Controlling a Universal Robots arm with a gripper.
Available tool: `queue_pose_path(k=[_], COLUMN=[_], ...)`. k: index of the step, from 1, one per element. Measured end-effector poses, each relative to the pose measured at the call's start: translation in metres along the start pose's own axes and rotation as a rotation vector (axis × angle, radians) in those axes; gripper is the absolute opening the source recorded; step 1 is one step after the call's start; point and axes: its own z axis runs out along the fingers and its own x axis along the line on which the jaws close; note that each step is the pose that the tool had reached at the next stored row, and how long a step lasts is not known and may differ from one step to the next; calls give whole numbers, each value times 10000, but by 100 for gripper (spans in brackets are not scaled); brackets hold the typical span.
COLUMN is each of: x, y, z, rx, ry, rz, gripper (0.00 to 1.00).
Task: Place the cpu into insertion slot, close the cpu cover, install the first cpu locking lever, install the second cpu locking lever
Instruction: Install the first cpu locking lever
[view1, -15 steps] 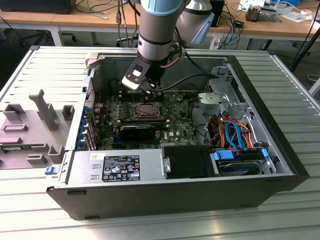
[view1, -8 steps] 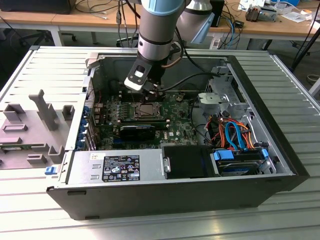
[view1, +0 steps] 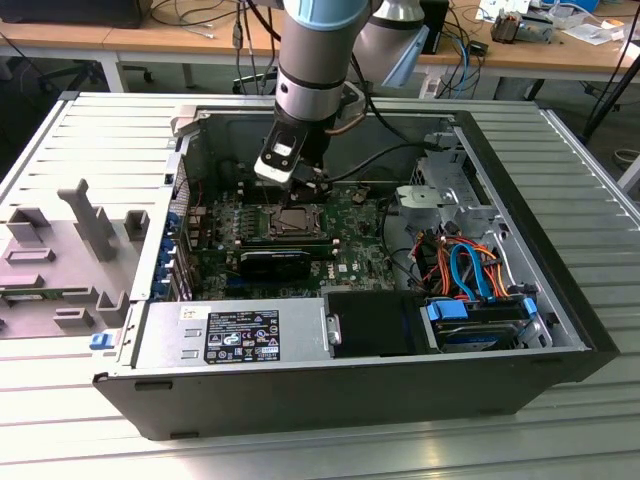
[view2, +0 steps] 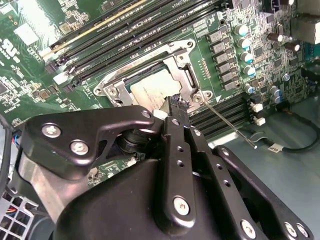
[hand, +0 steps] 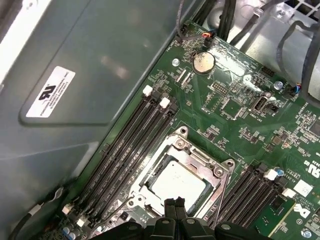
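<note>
The cpu lies flat in the insertion slot on the green board, its silvery-grey top showing. The cpu cover is down around it, framing it with its square window. My gripper is shut with nothing between its fingers. Its tips hover at the edge of the socket, just over the cover's rim. A thin metal locking lever sticks out slanted from the socket's corner beside the fingertips, apart from them.
Long black memory slots flank the socket on both sides. A row of capacitors and a coin battery stand nearby. The case wall, power supply and drive bay with cables hem in the board.
</note>
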Motion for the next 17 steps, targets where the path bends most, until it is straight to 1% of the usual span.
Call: queue_pose_path(k=[4, 5, 10, 17], x=[0, 0, 0, 0], y=[0, 0, 0, 0], z=[0, 0, 0, 0], rx=[37, 59, 114, 173], ry=[-8, -13, -24, -37], rz=[-289, -461, -896, -1362], gripper=[11, 11, 11, 11])
